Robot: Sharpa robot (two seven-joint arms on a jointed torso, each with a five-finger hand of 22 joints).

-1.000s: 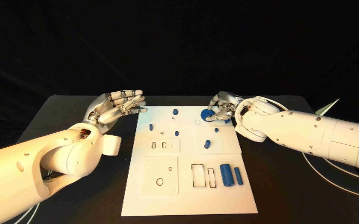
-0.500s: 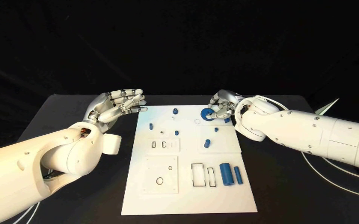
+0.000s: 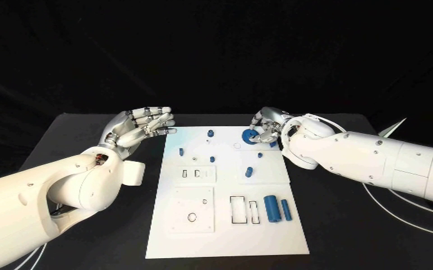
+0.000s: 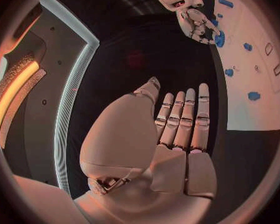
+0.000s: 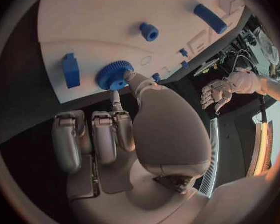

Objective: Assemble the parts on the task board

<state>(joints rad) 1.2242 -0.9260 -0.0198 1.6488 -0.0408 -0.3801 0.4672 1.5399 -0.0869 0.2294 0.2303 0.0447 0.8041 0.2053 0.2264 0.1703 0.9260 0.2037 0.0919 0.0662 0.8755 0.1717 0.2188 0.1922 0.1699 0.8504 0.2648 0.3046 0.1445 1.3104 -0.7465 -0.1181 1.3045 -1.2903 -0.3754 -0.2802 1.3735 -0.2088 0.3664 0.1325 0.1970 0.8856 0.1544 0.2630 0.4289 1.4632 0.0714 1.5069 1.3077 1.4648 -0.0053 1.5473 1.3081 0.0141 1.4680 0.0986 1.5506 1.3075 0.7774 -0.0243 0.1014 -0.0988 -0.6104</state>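
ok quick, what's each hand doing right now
Left hand: open, holding nothing, beside the task board.
Right hand: pinching the blue gear at the board's far edge.

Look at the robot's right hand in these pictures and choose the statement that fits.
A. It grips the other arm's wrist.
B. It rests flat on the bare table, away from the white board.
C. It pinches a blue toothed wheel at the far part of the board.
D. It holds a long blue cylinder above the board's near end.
C: the right hand pinches the blue toothed wheel against the task board with thumb and a finger.
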